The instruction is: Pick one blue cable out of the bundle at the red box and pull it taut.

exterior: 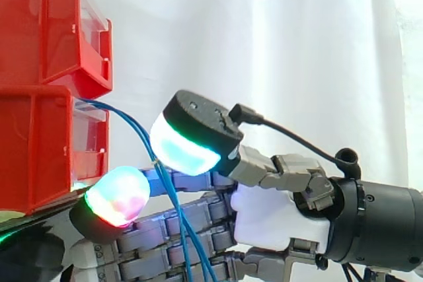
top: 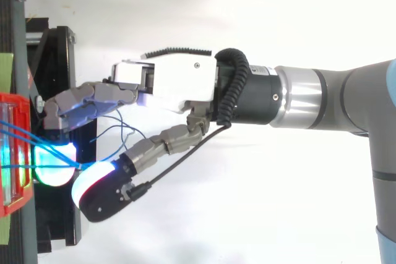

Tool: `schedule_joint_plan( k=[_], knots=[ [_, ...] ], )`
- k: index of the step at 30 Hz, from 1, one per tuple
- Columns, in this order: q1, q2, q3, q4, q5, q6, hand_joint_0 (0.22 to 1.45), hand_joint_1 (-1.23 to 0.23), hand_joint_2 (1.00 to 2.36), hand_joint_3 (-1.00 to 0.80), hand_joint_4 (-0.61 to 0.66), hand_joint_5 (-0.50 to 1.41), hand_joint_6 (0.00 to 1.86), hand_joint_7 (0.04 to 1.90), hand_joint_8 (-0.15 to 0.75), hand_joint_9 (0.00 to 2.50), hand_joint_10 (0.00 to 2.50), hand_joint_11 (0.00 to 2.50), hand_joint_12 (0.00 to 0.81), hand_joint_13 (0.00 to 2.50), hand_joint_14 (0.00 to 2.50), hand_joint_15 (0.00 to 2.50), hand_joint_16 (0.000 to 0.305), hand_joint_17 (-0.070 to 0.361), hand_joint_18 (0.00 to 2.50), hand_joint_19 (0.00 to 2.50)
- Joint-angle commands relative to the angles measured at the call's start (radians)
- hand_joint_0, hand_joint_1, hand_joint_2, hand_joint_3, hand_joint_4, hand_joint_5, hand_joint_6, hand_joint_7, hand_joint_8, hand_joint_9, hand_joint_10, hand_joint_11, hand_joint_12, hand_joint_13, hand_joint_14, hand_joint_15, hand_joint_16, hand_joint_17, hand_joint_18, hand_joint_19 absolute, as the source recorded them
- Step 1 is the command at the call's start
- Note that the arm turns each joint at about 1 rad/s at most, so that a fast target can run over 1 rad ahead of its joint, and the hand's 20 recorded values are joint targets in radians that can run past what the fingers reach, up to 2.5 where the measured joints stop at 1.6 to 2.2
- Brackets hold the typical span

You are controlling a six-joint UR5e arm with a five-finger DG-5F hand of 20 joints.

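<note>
Just off the front of the lower red bin (exterior: 33, 150), the hand (exterior: 277, 219) reaches in level from the right, and the blue cables (exterior: 180, 226) run down across it. They touch it, but I cannot tell whether it clamps one of them or merely lies against the bundle. The cables leave the bin's front, arc outward and drop past the hand in a loose curve. From above they spread out of the bin and draw together at the hand (top: 173, 81). None looks taut yet. A second red bin (exterior: 39, 24) is stacked on the first, both on a black stand (top: 59, 60) before a white curtain (exterior: 297, 44).

Several cables lie close together where they meet the hand, so a pull from here may well drag two or more along instead of one. So thin a cable could also slide free if the hold is light. A hard tug might shift the bin forward on its stand.

No brand, label or writing can be read anywhere.
</note>
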Motion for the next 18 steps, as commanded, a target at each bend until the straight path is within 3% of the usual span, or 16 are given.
schedule_joint_plan(
  k=[1, 6, 14, 18],
  knots=[
    [-0.007, 0.0, -0.001, -0.028, -0.011, 0.004, 0.58, -0.67, 1.01, -0.37, 0.16, -0.1, 0.6, 1.06, 0.346, 0.59, 0.0, 0.03, 0.35, 0.45, 0.0, 0.1, 0.05, 0.112, 0.36, 0.23],
    [-0.011, 0.0, -0.001, -0.023, -0.014, 0.004, 0.59, -0.68, 1.01, -0.34, 0.16, -0.11, 0.63, 1.0, 0.341, 0.59, 0.0, 0.04, 0.348, 0.45, 0.0, 0.1, 0.05, 0.112, 0.36, 0.22],
    [-0.016, 0.0, -0.001, -0.028, -0.017, 0.004, 0.55, -0.67, 1.0, -0.44, 0.2, -0.12, 0.66, 0.93, 0.346, 0.58, 0.0, 0.04, 0.357, 0.45, 0.0, 0.1, 0.051, 0.116, 0.37, 0.22],
    [-0.021, 0.009, -0.001, -0.029, -0.039, 0.003, 0.55, -0.67, 1.01, -0.43, 0.19, -0.12, 0.66, 0.92, 0.348, 0.59, 0.0, 0.04, 0.358, 0.46, 0.0, 0.1, 0.051, 0.116, 0.37, 0.22]
  ],
)
